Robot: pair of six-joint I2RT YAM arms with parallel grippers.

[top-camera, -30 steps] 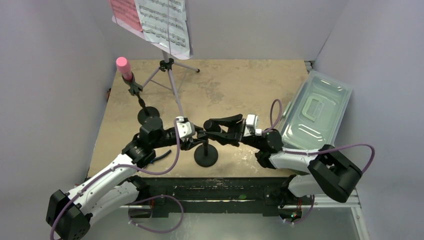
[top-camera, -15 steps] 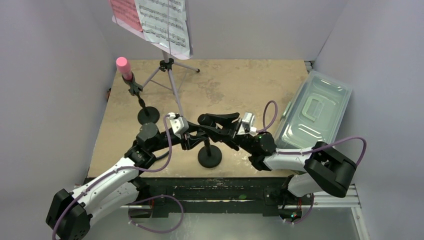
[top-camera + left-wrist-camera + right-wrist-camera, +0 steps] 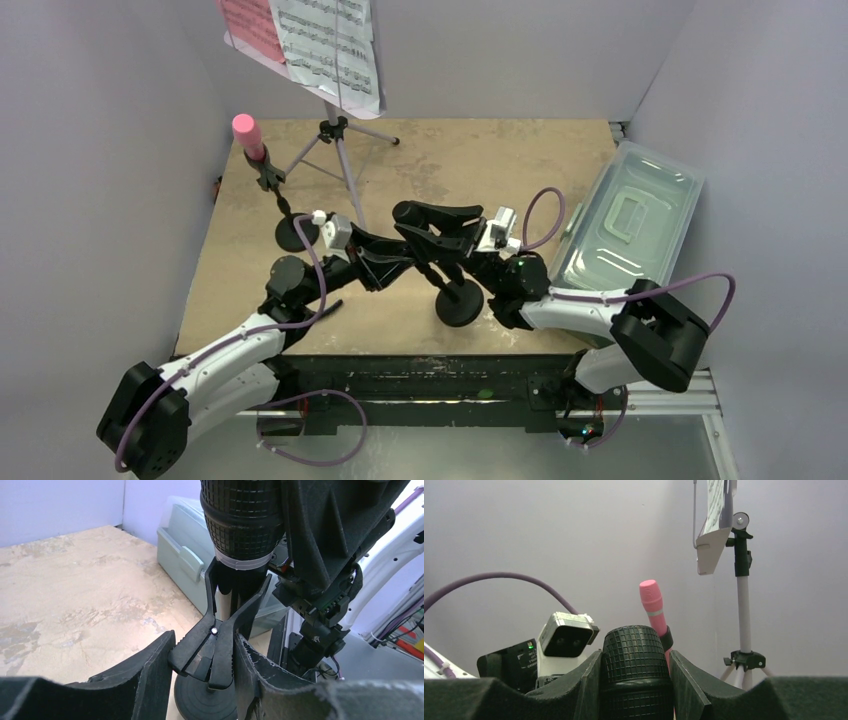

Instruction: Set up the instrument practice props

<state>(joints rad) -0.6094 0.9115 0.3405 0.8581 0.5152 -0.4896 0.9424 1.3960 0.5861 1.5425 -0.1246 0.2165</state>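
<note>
Two grippers meet in the overhead view, right of the pink microphone (image 3: 245,131) and nearer the arms: the left gripper (image 3: 398,264) and right gripper (image 3: 432,228) work over a black round-based pole (image 3: 459,304).

Left wrist: the left fingers (image 3: 145,680) squeeze the pole's clip (image 3: 215,647), and the black microphone (image 3: 242,520) has its tail between the prongs.

Right wrist: the right fingers (image 3: 574,695) clench that microphone's head, with the pink microphone behind it.

Seating the microphone seems to be the step in hand. Next, release the clip, let go, and stand the pole upright.

A clear, lidded plastic tub (image 3: 632,218) sits at the right edge of the tan, blotchy table (image 3: 480,170), set at an angle close beside the pale right wall (image 3: 760,120). Similar pale walls enclose the back and left.
</note>
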